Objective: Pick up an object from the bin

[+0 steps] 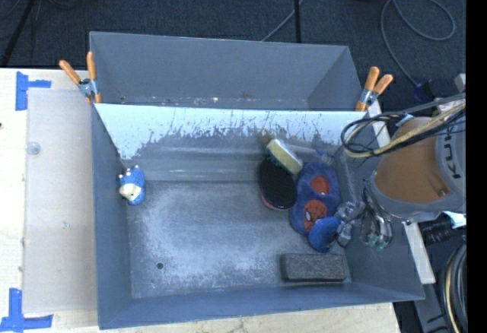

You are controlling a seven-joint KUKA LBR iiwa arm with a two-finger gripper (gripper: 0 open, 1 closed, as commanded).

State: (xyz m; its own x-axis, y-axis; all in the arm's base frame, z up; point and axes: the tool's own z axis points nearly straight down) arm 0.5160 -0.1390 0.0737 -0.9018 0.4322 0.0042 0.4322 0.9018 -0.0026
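My gripper (362, 226) is low at the bin's right side, against the right wall. Its tip touches or nearly touches the lower right end of a blue fabric thing with red spider faces (315, 206), which lies crumpled just left of it. A dark grey rectangular sponge block (313, 267) lies flat on the floor just below and left of the gripper. A black oval brush with a cream handle (277, 176) lies left of the blue fabric, its handle pointing up and to the left.
A small blue and white toy figure (132, 186) sits alone at the bin's left wall. The arm with its orange cover and cables hangs over the bin's right rim. Bare bin floor stretches between the toy and the brush.
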